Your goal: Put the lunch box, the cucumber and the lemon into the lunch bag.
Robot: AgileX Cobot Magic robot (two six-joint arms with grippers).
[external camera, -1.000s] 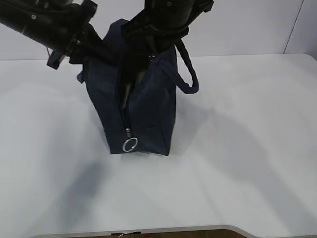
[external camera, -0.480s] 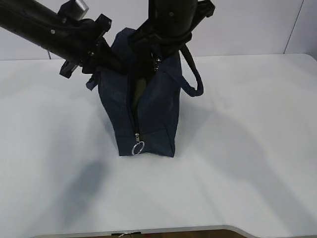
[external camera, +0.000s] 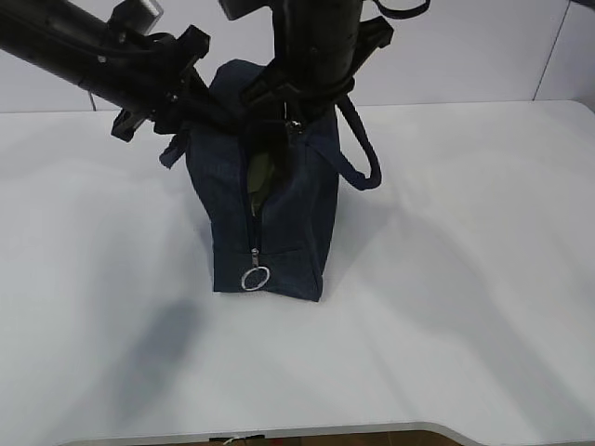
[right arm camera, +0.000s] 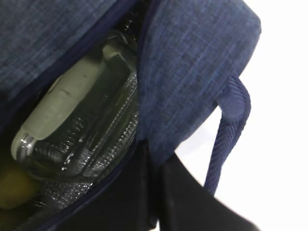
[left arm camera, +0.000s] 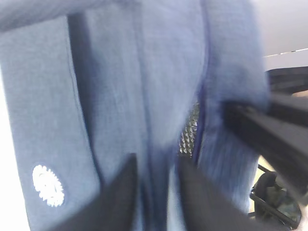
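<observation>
Compared with the earlier exterior frames, the lunch bag (external camera: 265, 223) has shifted slightly toward the right of that view and now stands more upright on the white surface (external camera: 465, 279). Its zip ring pull (external camera: 255, 278) has moved with it. The left arm has swung in closer to the bag's upper left edge, and the right arm has come down a little at the opening.

Hand state: the left hand (left arm camera: 156, 192) is clenched on a fold of navy fabric at the bag's mouth; the left wrist view shows cloth pinched between its two dark fingers. The right hand (right arm camera: 154, 192) is likewise clenched on the opposite edge of the opening, fabric trapped between its fingers, just beside one loop handle (right arm camera: 228, 130).

Location of task items:
- The lunch box (right arm camera: 79, 115) lies inside the bag, tilted, its pale green lid facing the opening.
- A blurred yellow patch at the lower left of the right wrist view is probably the lemon (right arm camera: 14, 187), beside the lunch box on the foil lining.
- The cucumber cannot be confirmed. An olive-green strip shows through the open zip slit in the exterior view, but it is too indistinct to name.

Assessment: both hands appear to be repositioning and spreading the bag. At least two items are already loaded. The zip remains open.
</observation>
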